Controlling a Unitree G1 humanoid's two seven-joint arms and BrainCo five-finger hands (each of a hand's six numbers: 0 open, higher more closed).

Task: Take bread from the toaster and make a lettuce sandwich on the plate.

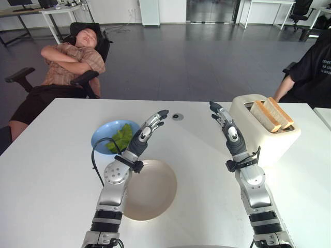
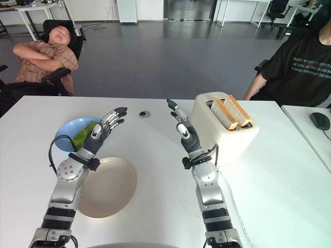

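Opening step, seemingly: bread (image 1: 271,114) sitting in toaster (image 1: 274,144), upper right; left robot hand (image 1: 147,129) and right robot hand (image 1: 227,129) wide, empty; next, pinch one slice

A white worktop (image 1: 46,170) spans the foreground. Near its far edge, about midway across, a small round grey cable port (image 1: 178,117) sits flush in the surface. To the right, just beside the worktop with a narrow gap between them, stands a second white table (image 2: 299,114) — a dark computer mouse (image 2: 320,121) lies on it. Behind stretches a dark grey floor (image 1: 181,57). At the back of the room are a desk (image 1: 51,9) on the far left, a white cabinet (image 1: 149,11), dark glass doors (image 1: 212,10) and — far right — a black office chair (image 1: 301,9) by another white table (image 1: 264,2).
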